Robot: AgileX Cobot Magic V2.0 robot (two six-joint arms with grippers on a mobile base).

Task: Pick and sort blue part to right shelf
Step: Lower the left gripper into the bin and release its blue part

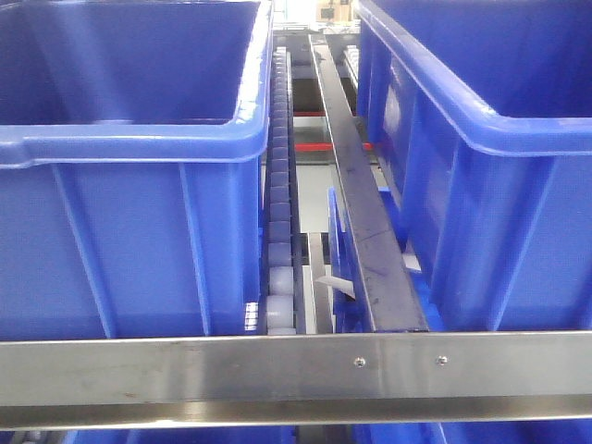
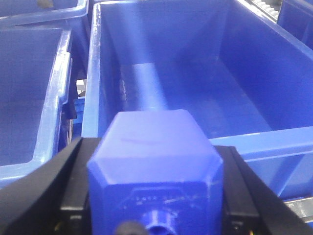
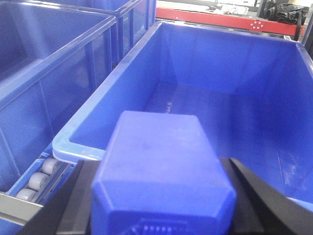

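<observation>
As no blue part shows in any view, 2 steps apparently remain: pick, sort. On left gripper (image 2: 154,196) and right gripper (image 3: 161,200), finger spread cannot be told. Ahead of the fingers, left-wrist bin (image 2: 92,73) and right-wrist bin (image 3: 105,88) look empty.

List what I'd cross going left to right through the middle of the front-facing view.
Left blue bin → roller track → dark metal rail → right blue bin. The steel bar spans the whole bottom edge, so it has no place in the order.
</observation>
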